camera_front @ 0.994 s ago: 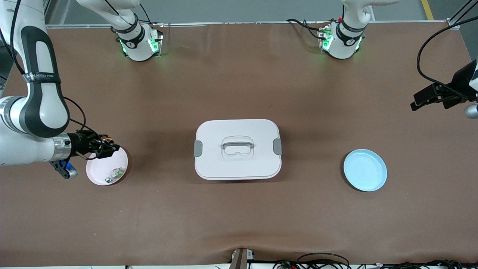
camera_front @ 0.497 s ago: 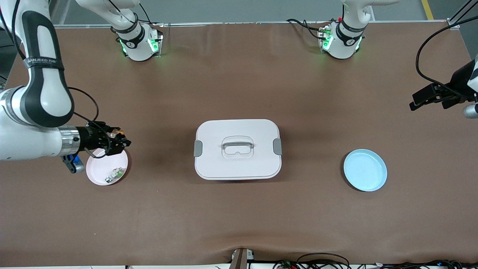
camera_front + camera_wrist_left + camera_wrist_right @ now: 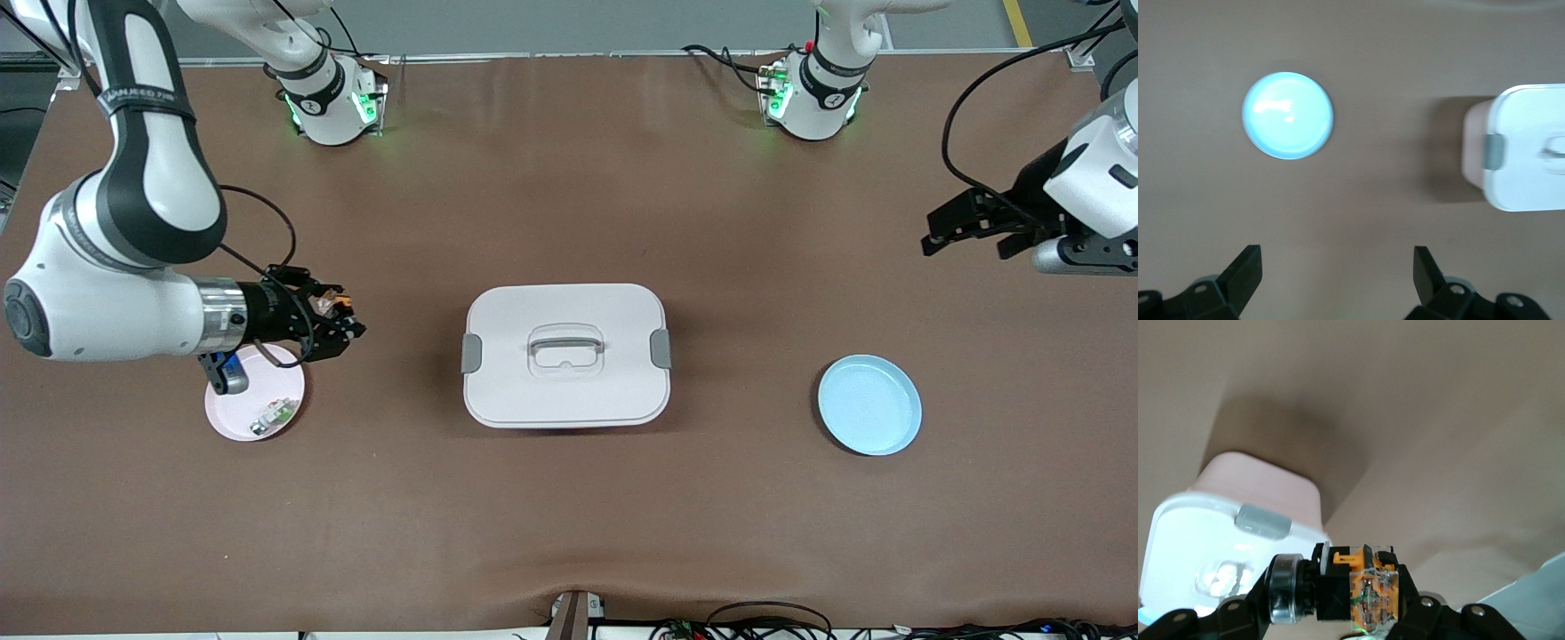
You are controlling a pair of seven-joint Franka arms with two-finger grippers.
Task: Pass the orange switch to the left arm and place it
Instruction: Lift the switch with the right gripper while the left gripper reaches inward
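Observation:
The orange switch [image 3: 331, 307], a black barrel with an orange block end, is clamped in my right gripper [image 3: 342, 322], shut on it in the air over bare table between the pink plate [image 3: 233, 425] and the box [image 3: 565, 391]. In the right wrist view the switch [image 3: 1358, 587] lies crosswise between the fingers, with the white box [image 3: 1218, 533] ahead. My left gripper [image 3: 956, 229] hangs open over the table at the left arm's end. Its wrist view shows empty fingers [image 3: 1245, 267], the blue plate [image 3: 1288, 115] and the box's end [image 3: 1525, 153].
A small green-and-white part [image 3: 274, 414] lies in the pink plate. The blue plate [image 3: 869, 404] sits empty toward the left arm's end. The box, with grey handle [image 3: 565, 340] and side clips, stands mid-table between the two plates. Cables hang at the table's near edge.
My right gripper has carried the switch off the pink plate toward the box. The left arm has swung inward over the table, its gripper still open.

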